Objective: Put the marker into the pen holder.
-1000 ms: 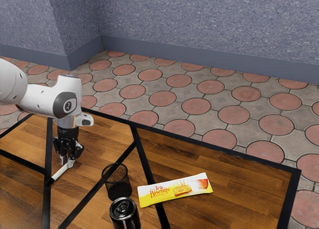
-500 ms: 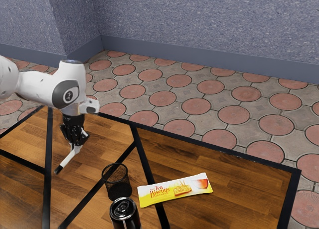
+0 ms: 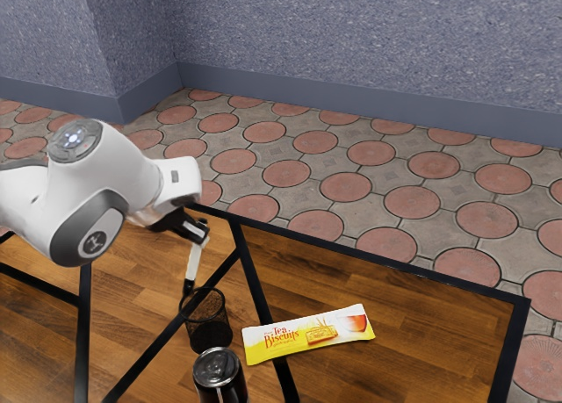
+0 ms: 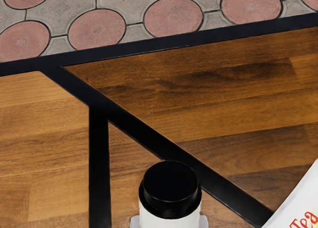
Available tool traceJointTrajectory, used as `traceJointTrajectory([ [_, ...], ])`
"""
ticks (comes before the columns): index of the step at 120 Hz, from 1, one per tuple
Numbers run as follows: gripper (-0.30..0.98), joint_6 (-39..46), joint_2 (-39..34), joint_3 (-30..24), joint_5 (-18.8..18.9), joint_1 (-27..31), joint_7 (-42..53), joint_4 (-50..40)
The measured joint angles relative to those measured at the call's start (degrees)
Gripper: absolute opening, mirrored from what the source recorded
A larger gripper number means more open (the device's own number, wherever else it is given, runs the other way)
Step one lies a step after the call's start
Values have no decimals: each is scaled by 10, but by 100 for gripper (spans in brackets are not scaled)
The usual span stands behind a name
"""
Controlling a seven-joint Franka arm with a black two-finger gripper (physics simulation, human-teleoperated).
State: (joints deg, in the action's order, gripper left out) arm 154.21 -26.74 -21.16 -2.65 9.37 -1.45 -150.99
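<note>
"Black mesh, that's the holder (image 3: 207, 330), right? Where's the marker (image 3: 193, 263) from there?"

"Up above it, over the side toward the exterior view's left. It hangs at a slant, white body up, black end down close by the holder's rim. I can't tell whether that end is over the opening or just outside it."

"And the gripper (image 3: 198, 238), is it open?"

"No, closed down to the marker's thickness. The wrist view has a pale fingertip (image 4: 203, 222) on either side of the white body, so it's pinched between the two. The hand itself is higher than the holder, tipped over at an angle."

"Anything else round the holder?"

"A dark can (image 3: 220, 381), upright, just beside it on the side nearer the exterior camera. Then the biscuit packet (image 3: 309, 334), yellow and white, lying flat near the holder, toward the exterior view's right."

"All on the one table (image 3: 421, 333)?"

"The holder, can and packet, yes: wood panels, black strips between. The marker's up in the grip."
</note>
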Motion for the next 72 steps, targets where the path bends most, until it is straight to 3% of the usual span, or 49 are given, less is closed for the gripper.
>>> traceJointTrajectory([
  [11, -10, 21, -3, -5, -37, 3, -22, -5],
  [26, -10, 37, 1, -6, -60, 4, -46, -10],
  [72, -10, 57, 32, -7, -60, 24, -88, -10],
])
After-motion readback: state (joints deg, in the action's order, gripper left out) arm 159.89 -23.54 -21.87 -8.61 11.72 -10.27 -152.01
